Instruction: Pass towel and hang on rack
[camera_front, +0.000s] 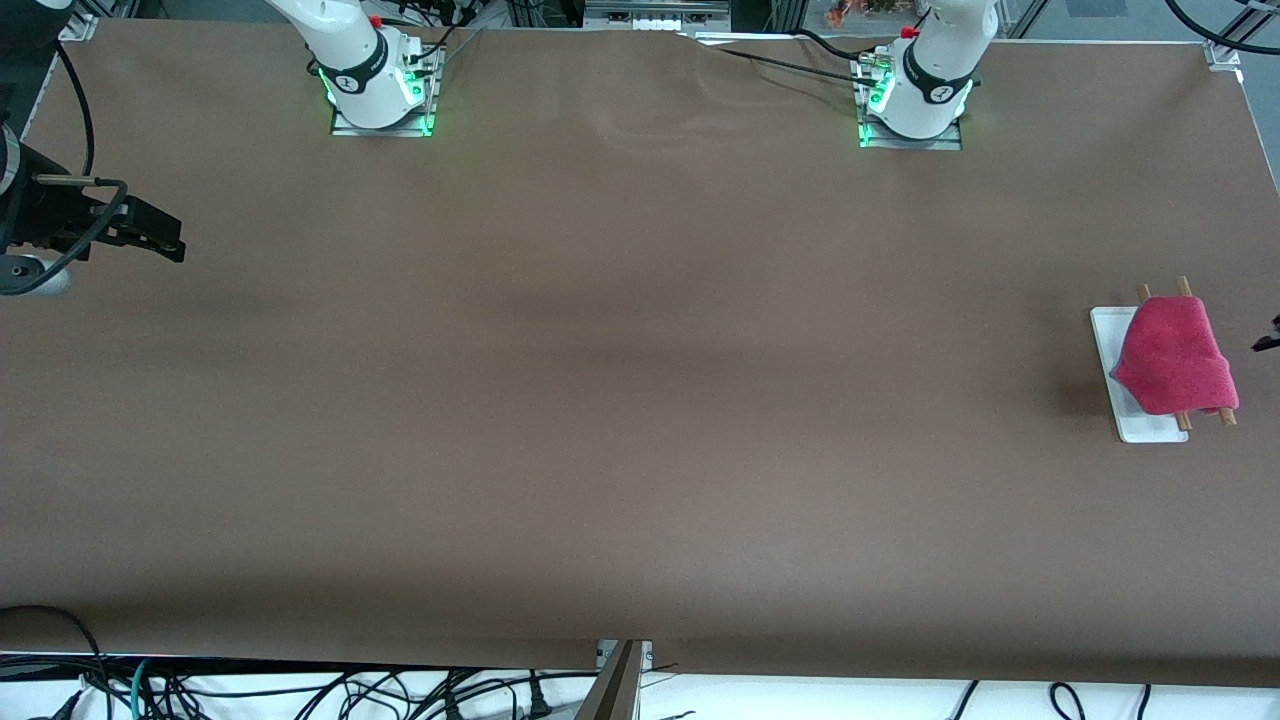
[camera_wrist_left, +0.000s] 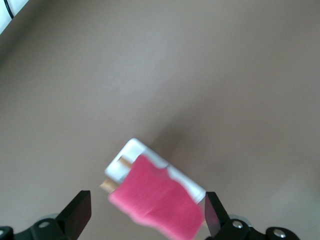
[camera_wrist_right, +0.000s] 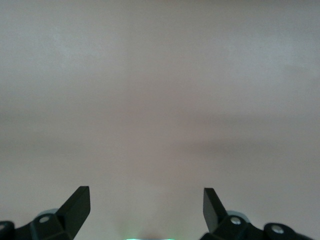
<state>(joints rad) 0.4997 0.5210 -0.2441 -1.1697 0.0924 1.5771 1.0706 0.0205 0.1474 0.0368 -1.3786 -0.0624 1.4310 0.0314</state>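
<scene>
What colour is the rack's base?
White; the rack base shows best in the front view, under the towel.

A: So where's the towel (camera_front: 1175, 355) at?

B: Mid-right of the front view, near the frame's edge. Bright pink-red, fuzzy, draped over the rack (camera_front: 1108, 330) and sagging down both sides.

A: And the rack itself?

B: Flat white base on the worktop, two thin wooden rods poking out past the cloth at both ends. Left wrist view catches both, low centre: towel (camera_wrist_left: 157, 202) covering most of the rack (camera_wrist_left: 131, 150).
</scene>
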